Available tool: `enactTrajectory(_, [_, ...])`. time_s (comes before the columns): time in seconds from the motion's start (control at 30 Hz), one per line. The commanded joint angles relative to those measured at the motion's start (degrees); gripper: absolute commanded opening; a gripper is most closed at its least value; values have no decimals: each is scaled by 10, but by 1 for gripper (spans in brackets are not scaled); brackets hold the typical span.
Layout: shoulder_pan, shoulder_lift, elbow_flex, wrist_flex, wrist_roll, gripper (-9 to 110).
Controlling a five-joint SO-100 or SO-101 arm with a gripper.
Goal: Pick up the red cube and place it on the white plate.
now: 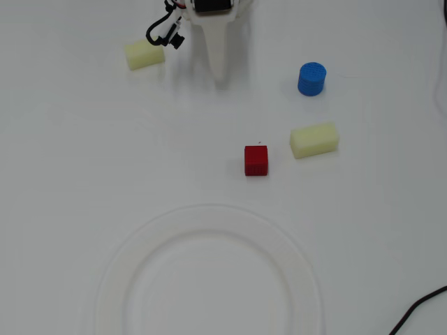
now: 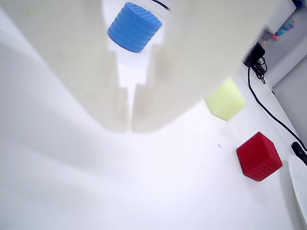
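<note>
We saw a white tabletop (image 1: 63, 174) filling the whole overhead view, with wide bare stretches down its left side and across the middle band. The largest thing on it was one white plate (image 1: 209, 213), round with a broad raised rim, sitting at the bottom centre of the overhead view and cut off by the lower edge; its rim barely stood out from the surface. In the wrist view only a sliver of it showed at the lower right corner (image 2: 300, 191). Next in size was the gripper (image 1: 221, 78), entering from the top edge of the overhead view and tapering to a point; its fingers (image 2: 110, 110) were pressed together with nothing between them, only a thin seam showing in the wrist view. It hung well apart from every block. We counted two pale yellow blocks: one (image 1: 314, 139) at right of centre, one (image 1: 145, 54) at upper left near the gripper's black cable loop (image 1: 162, 31). We counted one blue cylinder (image 1: 311, 78), upright, just above the right-hand yellow block. We counted one red cube (image 1: 256, 160), resting on the tabletop between the gripper and the plate, near the right yellow block but not touching it, with open room on its left and below it toward the plate rim. A dark cable (image 1: 419, 310) crossed the lower right corner.
</note>
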Motion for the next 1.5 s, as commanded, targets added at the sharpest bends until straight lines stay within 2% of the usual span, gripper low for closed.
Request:
enactTrajectory(0.0, [-4,3,2,-5,2,0])
enactTrajectory(0.5, [-6,3,3,-11,-18,0])
enactTrajectory(0.77, [38,-16,-44,-55,-9,0])
enactTrajectory(1.07, [-38,-398,-326,-82,15,0])
enactTrajectory(1.2, [-112,-514,-425,-82,24,5])
enactTrajectory(1.3, [-129,-610,-507,-82,33,7])
enactTrajectory(1.4, [-124,-702,-570,-88,25,12])
enactTrajectory(1.47, [-112,-744,-597,-98,23,21])
